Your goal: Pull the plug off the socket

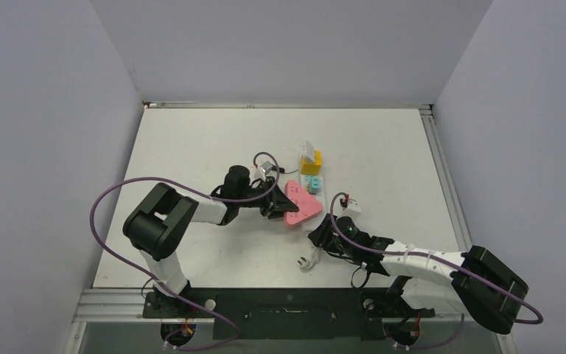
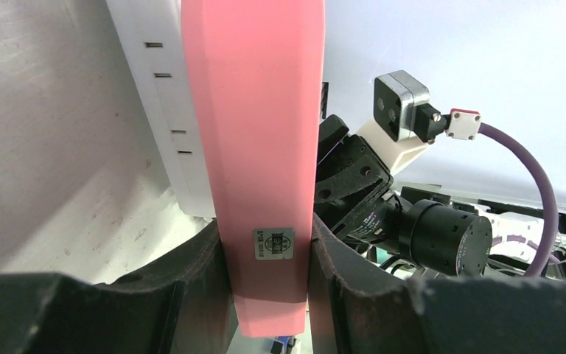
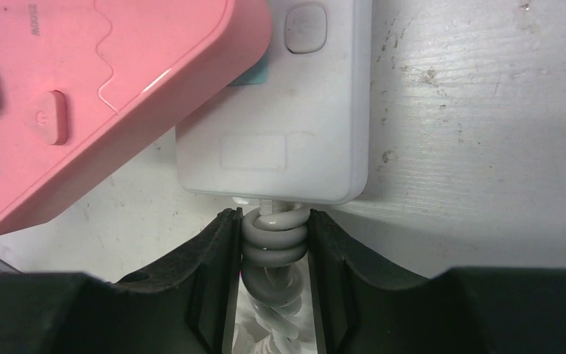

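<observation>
The left gripper (image 1: 276,209) squeezes the left edge of the pink plug (image 1: 300,205), mid-table (image 1: 191,147), with lots of bare room to the left. The socket (image 3: 295,133) lies partly under the plug. The right gripper (image 1: 321,240) pinches the socket's white cord (image 3: 273,247) at its near end.

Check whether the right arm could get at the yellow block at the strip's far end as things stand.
Probably not. The right gripper is shut on the cord at the socket's near end, and the pink plug, clamped by the left gripper, stands between it and the yellow block.
</observation>
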